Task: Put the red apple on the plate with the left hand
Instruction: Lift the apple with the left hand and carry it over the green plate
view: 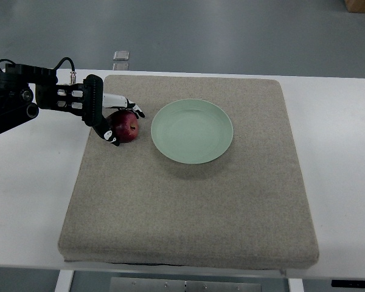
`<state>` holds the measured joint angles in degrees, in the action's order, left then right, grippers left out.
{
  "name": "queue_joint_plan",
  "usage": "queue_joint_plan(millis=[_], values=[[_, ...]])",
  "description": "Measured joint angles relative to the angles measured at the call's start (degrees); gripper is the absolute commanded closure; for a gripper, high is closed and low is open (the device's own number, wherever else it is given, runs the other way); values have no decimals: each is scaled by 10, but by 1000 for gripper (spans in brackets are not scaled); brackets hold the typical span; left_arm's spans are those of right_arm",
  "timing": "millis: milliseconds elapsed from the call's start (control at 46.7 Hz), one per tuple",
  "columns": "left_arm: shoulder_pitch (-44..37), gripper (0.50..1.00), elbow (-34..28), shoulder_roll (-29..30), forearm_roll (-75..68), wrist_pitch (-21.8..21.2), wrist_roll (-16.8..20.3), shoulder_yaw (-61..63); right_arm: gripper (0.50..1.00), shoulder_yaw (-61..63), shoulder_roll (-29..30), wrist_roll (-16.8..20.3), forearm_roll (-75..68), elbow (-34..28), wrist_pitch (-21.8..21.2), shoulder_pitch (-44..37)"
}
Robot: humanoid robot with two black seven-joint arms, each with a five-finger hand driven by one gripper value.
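A red apple [126,126] sits on the grey mat, just left of the pale green plate [192,131]. My left hand [118,118] comes in from the left edge and wraps around the apple: fingers over its far side, thumb at its near left side. The fingers touch the apple and appear closed on it. The apple is at mat level, a small gap away from the plate's left rim. The plate holds nothing. My right arm does not show.
The grey mat [194,201] covers most of the white table [340,140]. A small clear object [121,55] lies on the floor beyond the table's far edge.
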<state>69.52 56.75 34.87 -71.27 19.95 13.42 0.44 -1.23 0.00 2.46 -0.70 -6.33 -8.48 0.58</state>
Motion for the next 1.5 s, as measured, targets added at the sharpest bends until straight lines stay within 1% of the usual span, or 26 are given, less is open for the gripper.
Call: queue_joint_plan(millis=[43, 86, 107, 171, 600, 771, 899, 985, 1113, 1242, 1499], values=[[0, 846, -1, 0, -1, -1, -1, 0, 570, 0, 0, 0, 0, 0, 0, 0], [0, 945, -3, 0, -1, -1, -1, 1, 568, 0, 0, 0, 0, 0, 0, 0], [0, 977, -3, 0, -2, -2, -1, 1, 570, 0, 0, 0, 0, 0, 0, 0], [0, 1000, -3, -1, -3, -9, -2, 1, 570, 0, 0, 0, 0, 0, 0, 0], [9, 1000, -1, -1, -2, -16, -2, -4, 570, 0, 0, 0, 0, 0, 0, 0], [17, 1000, 8, -1, 1, -16, -2, -17, 570, 0, 0, 0, 0, 0, 0, 0], [26, 1000, 28, -3, 1, -16, -1, -30, 570, 0, 0, 0, 0, 0, 0, 0], [27, 1000, 41, -12, 1, -16, 0, -33, 570, 0, 0, 0, 0, 0, 0, 0], [26, 1000, 40, -32, 0, -20, 0, -39, 570, 0, 0, 0, 0, 0, 0, 0], [24, 1000, 35, -59, 1, -42, 0, -39, 570, 0, 0, 0, 0, 0, 0, 0], [18, 1000, 13, -91, 3, -68, -1, -40, 570, 0, 0, 0, 0, 0, 0, 0]])
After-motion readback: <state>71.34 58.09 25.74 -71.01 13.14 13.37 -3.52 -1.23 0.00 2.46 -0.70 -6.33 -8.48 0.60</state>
